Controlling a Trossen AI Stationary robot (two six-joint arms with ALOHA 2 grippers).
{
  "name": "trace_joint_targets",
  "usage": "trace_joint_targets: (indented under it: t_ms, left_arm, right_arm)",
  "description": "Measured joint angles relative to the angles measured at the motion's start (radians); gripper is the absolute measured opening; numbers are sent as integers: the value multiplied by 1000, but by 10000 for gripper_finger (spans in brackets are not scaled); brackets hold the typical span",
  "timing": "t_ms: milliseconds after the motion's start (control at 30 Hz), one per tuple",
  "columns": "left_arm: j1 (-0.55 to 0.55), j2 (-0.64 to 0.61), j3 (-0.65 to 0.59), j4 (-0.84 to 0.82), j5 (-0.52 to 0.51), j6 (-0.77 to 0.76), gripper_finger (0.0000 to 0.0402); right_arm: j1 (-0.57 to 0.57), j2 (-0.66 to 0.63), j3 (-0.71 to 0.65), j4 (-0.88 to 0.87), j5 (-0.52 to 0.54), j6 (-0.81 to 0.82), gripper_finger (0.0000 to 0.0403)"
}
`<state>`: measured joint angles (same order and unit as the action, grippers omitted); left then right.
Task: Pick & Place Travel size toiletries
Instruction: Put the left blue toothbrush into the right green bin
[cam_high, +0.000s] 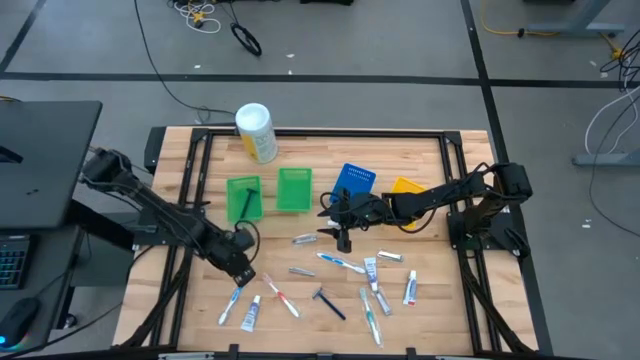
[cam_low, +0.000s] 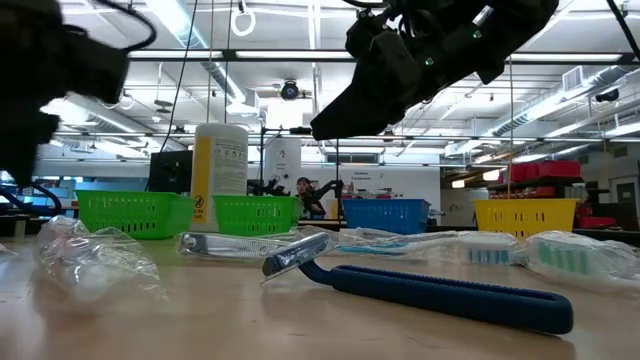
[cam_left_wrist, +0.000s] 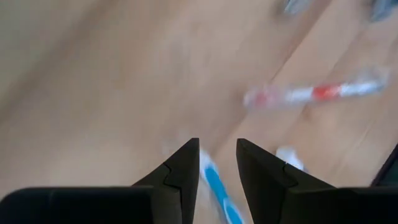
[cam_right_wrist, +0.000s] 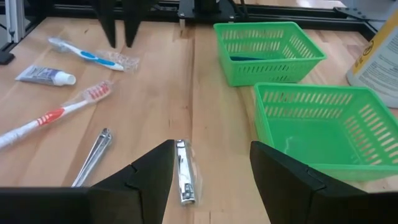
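Two grippers hover with fingers parted, grasping nothing, over the scattered travel toiletries at the lower centre of the table (cam_high: 420, 160).

Your right gripper (cam_right_wrist: 211, 177) is lined up over the slim, shiny silvery clipper (cam_right_wrist: 182, 172) at frame centre; drop straight down and pinch across its narrow metal sides. Your left gripper (cam_left_wrist: 217, 163), lower left, straddles a thin plastic blue-and-white toothbrush (cam_left_wrist: 219, 190); centre on the handle before closing.

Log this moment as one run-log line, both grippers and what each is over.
left gripper: open, over blue toothbrush | right gripper: open, above nail clipper | green bins: near right gripper
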<state>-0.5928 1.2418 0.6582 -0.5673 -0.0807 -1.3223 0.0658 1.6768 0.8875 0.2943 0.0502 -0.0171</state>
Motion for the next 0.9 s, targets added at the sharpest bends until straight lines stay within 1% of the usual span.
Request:
trace_joint_targets:
  t_ms: [133, 333, 500, 767, 900]
  left_arm:
    - [-61, 59, 27, -13, 74, -121, 114]
    - [-122, 152, 128, -125, 95, -294, 114]
    - [-145, 232, 154, -96, 103, -427, 114]
    - [-159, 358, 179, -96, 119, -446, 114]
    - [-159, 379, 180, -96, 101, -451, 114]
  right_arm:
    - [0, 0, 0, -1, 0, -32, 220]
    - [-2, 0, 0, 3, 0, -62, 220]
    - [-7, 0, 0, 3, 0, -61, 220]
    - [-11, 0, 0, 5, 0, -59, 220]
    - [-13, 0, 0, 9, 0, -59, 220]
